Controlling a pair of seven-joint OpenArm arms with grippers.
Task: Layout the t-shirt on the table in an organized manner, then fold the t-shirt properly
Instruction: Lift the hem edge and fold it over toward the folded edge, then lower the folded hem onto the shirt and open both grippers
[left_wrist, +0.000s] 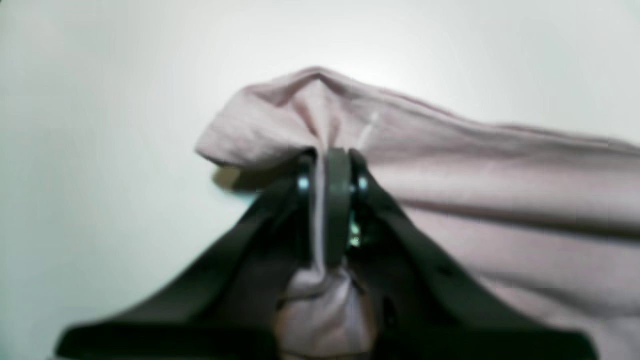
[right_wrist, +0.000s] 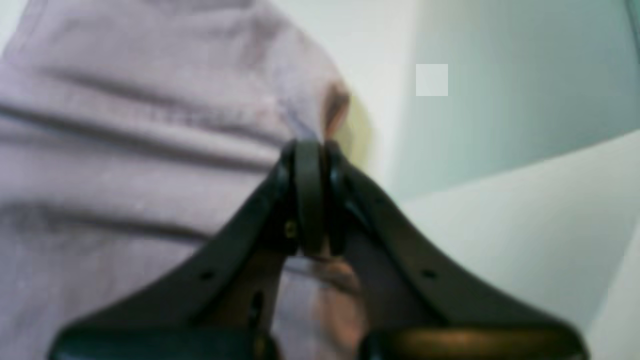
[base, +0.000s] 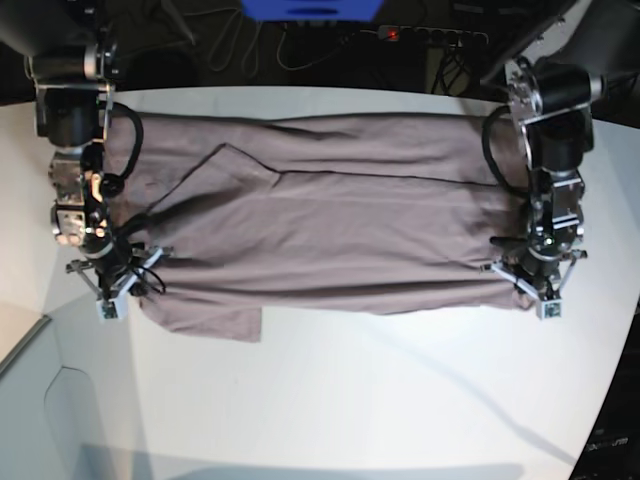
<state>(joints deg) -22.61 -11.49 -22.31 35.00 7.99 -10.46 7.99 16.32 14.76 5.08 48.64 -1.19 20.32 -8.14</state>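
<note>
T-shirt (base: 330, 220): stretched across surface (base: 380, 400) far edge; left gripper (base: 538, 290), right gripper (base: 118, 282) each clamped on near corners, tensioning cloth flat.

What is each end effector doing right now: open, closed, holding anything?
Left end effector: closed on a pinched fold of the t-shirt.
Right end effector: closed on the t-shirt's edge.

No text, label, brand, number or sign can be read in any view.
</note>
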